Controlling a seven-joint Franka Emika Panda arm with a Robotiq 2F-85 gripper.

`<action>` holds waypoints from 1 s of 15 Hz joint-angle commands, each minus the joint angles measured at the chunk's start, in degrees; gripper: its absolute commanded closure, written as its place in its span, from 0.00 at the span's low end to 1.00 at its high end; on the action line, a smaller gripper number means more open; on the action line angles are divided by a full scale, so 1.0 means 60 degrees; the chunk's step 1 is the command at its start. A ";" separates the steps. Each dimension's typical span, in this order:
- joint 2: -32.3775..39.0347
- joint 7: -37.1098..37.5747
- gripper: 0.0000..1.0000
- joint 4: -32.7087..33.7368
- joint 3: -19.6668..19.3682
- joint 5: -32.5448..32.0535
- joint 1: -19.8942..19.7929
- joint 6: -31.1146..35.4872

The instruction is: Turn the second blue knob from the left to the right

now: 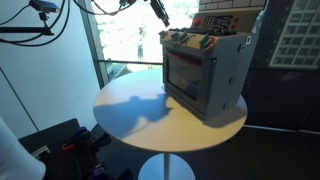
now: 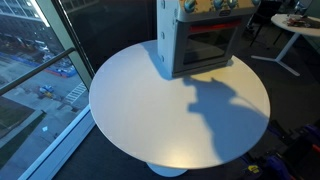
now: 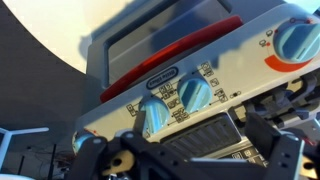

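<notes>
A grey toy oven (image 1: 205, 70) with a red-trimmed door stands at the far side of the round white table (image 1: 130, 110); it also shows in an exterior view (image 2: 200, 40). In the wrist view its panel carries blue knobs: one partly hidden at the left (image 3: 82, 143), two close together in the middle (image 3: 155, 118) (image 3: 195, 94), and one at the right (image 3: 297, 40). My gripper (image 3: 185, 160) is open and empty, its dark fingers spread either side of the grey ribbed plate (image 3: 195, 135) just below the two middle knobs. It touches no knob. In an exterior view the gripper (image 1: 160, 14) hangs above the oven's top edge.
The table stands beside a glass wall with a railing (image 1: 110, 65). Dark equipment lies on the floor (image 1: 65, 140). Another white table (image 2: 295, 30) stands at the back. The arm's shadow (image 2: 225, 105) falls across the tabletop in front of the oven.
</notes>
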 commanded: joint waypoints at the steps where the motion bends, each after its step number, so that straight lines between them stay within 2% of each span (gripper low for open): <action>1: 0.0195 0.1162 0.00 -0.0115 -0.0085 -0.1056 -0.0150 0.0762; 7: 0.0434 0.2366 0.00 -0.0365 -0.0329 -0.1664 -0.0087 0.1468; 15: 0.0466 0.2693 0.00 -0.0615 -0.0393 -0.1712 -0.0036 0.1703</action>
